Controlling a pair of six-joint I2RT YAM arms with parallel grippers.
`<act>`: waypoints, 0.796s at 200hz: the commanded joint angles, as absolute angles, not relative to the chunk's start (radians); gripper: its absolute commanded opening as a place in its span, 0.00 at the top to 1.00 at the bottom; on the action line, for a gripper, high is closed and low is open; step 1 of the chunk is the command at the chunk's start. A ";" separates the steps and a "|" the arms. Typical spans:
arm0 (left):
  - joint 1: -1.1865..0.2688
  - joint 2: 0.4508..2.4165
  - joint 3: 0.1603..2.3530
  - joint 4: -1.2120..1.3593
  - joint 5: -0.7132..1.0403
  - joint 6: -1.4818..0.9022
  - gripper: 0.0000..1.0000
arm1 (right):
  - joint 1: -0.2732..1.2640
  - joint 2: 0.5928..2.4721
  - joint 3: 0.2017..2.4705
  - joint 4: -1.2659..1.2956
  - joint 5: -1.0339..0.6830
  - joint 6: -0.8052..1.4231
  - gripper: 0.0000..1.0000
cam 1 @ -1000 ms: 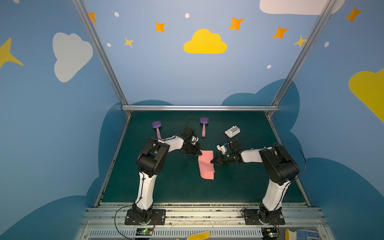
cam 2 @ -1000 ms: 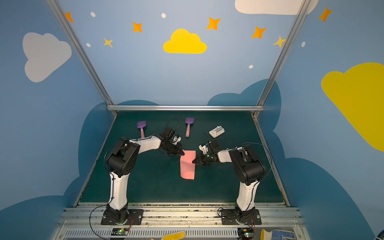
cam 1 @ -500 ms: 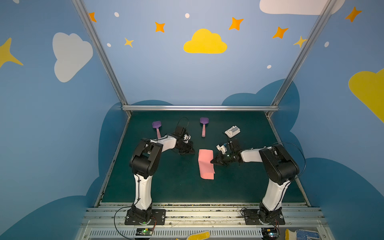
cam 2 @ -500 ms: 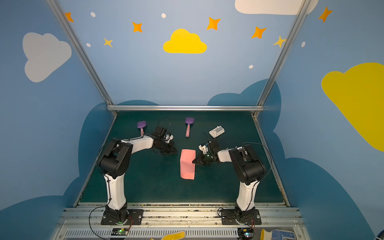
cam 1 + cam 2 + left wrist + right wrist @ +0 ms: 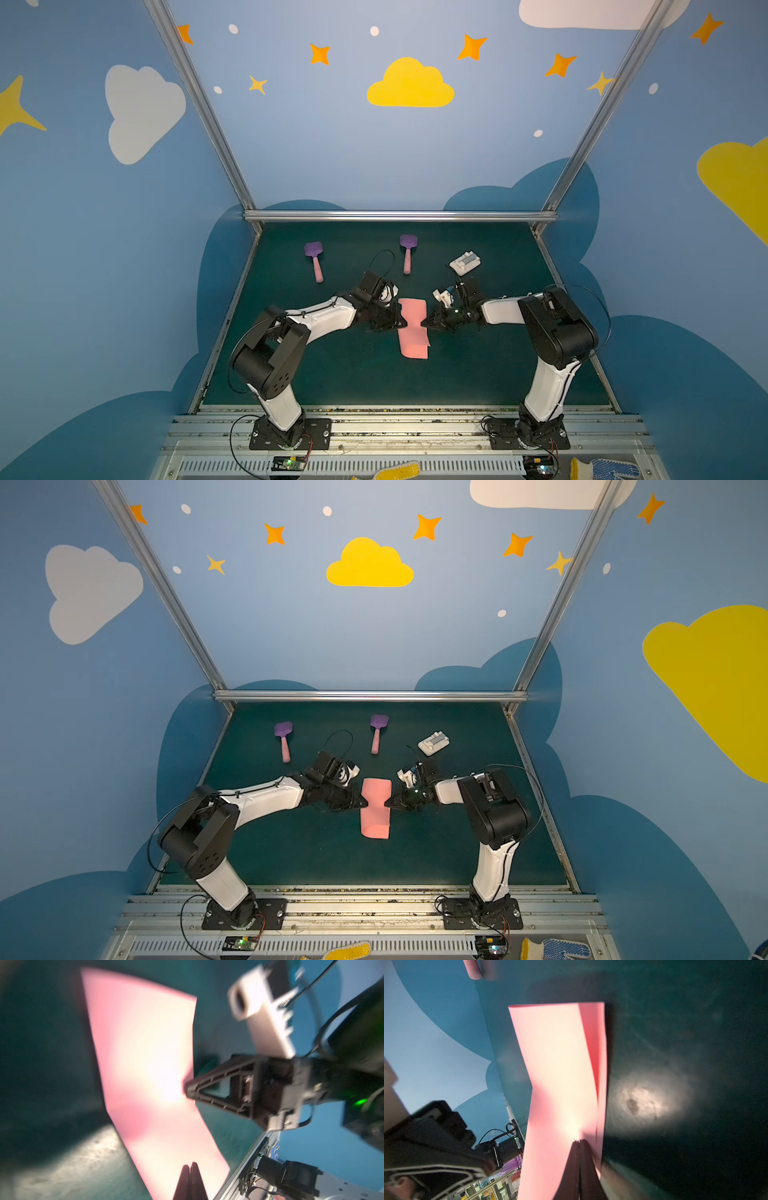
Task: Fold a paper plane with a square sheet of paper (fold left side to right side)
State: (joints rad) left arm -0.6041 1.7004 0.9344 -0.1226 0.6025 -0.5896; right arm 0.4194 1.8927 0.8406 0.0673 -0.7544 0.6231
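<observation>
Your left gripper is clamped shut, tips together, moving above the left edge of the paper at centre frame. Your right gripper is shut as well, its point on the opposite edge, facing the left one head-on. In both top views the paper narrows to a waist between the two points. Does the right jaw have paper pinched inside? You can't tell: the right wrist view shows closed fingertips meeting the sheet, not wrapped round it.

Progress looks early. The sheet is doubled over into a tall, narrow rectangle on the mat, so the left-to-right fold is in. But it isn't flat: in the right wrist view the top layer bows up and a strip of the lower layer peeks out beside it. That crease probably wants pressing down. There's no nose, no wings, no dart yet.

Towards the top of the mat, the spatulas and white block lie well apart from the paper.
</observation>
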 commanded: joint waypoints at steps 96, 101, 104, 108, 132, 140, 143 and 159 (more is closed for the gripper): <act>-0.639 1.705 0.635 0.114 0.512 -0.722 0.96 | 0.416 1.977 0.798 -0.087 -0.554 0.602 1.00; -0.640 1.694 0.629 0.111 0.508 -0.723 0.96 | 0.416 1.977 0.799 -0.087 -0.555 0.601 1.00; -0.640 1.687 0.624 0.108 0.508 -0.723 0.96 | 0.416 1.977 0.799 -0.089 -0.555 0.600 1.00; -0.640 1.677 0.619 0.104 0.506 -0.723 0.96 | 0.416 1.977 0.801 -0.089 -0.555 0.600 1.00; -0.639 1.596 0.600 0.043 0.493 -0.714 0.96 | 0.414 1.980 0.807 -0.096 -0.555 0.591 1.00; -0.640 1.566 0.605 0.012 0.492 -0.708 0.96 | 0.413 1.980 0.809 -0.099 -0.555 0.588 1.00; -0.639 1.555 0.610 0.002 0.491 -0.705 0.96 | 0.412 1.980 0.811 -0.100 -0.555 0.587 1.00; -0.638 1.503 0.646 -0.057 0.482 -0.687 0.96 | 0.411 1.980 0.813 -0.107 -0.553 0.579 1.00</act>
